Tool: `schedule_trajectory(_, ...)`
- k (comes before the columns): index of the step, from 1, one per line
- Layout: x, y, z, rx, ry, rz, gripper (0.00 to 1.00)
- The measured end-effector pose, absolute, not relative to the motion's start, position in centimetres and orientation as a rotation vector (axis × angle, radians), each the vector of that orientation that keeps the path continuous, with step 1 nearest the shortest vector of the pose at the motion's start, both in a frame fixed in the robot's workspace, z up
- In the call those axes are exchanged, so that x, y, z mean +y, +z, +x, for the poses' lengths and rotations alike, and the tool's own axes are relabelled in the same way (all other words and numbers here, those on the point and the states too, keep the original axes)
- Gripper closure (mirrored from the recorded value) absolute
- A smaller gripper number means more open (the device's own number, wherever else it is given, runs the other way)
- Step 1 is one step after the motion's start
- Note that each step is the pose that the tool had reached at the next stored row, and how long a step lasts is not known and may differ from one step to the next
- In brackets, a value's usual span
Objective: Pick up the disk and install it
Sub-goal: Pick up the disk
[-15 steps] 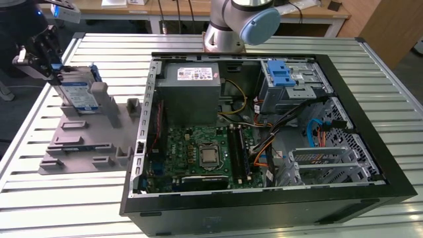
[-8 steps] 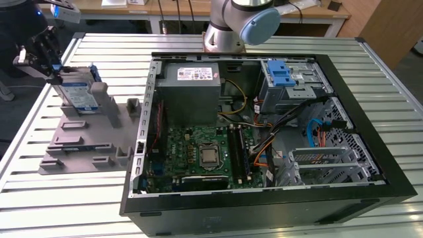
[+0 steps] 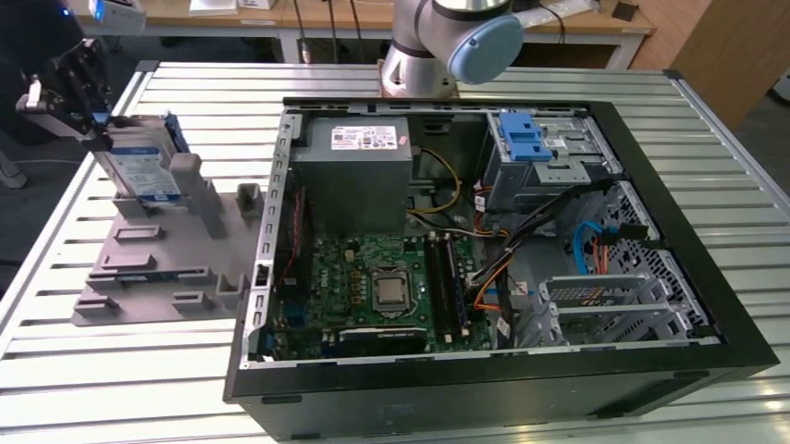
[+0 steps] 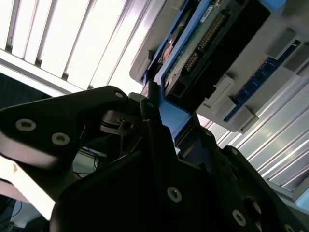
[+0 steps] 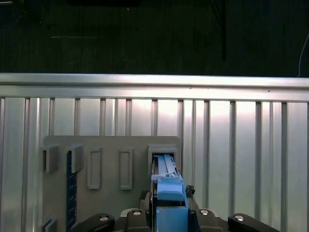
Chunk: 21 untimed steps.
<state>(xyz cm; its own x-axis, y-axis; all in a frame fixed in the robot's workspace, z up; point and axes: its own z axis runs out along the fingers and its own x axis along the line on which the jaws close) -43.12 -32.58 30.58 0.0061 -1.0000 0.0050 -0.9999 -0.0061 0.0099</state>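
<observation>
The disk [image 3: 139, 171] stands on edge at the back of a grey holder plate [image 3: 154, 254], at the exterior view's left; its blue-and-white label and blue side rail show. My gripper [image 3: 102, 129] is at the disk's upper end. In both wrist views the black fingers [image 4: 147, 104] sit on either side of the disk's blue rail [image 4: 169, 118] and press against it. The first wrist view sees the disk [image 5: 166, 169] edge-on between the fingers, with my gripper [image 5: 169, 215] shut on it. Its lower edge is still down among the holder's slots.
An open computer case [image 3: 494, 375] lies on the slatted metal table [image 3: 148, 370], at the exterior view's right. Inside are a grey power-supply box [image 3: 358, 176], a motherboard [image 3: 370, 287], loose cables and a grey drive cage with a blue latch [image 3: 531, 143]. The arm's base [image 3: 426, 65] stands behind the case.
</observation>
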Motion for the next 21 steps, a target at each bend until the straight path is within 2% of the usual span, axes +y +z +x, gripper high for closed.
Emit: schedule_trajectory(21, -32.6, 32.1, -43.1, -2.207, -0.006, 2.221, 0.64)
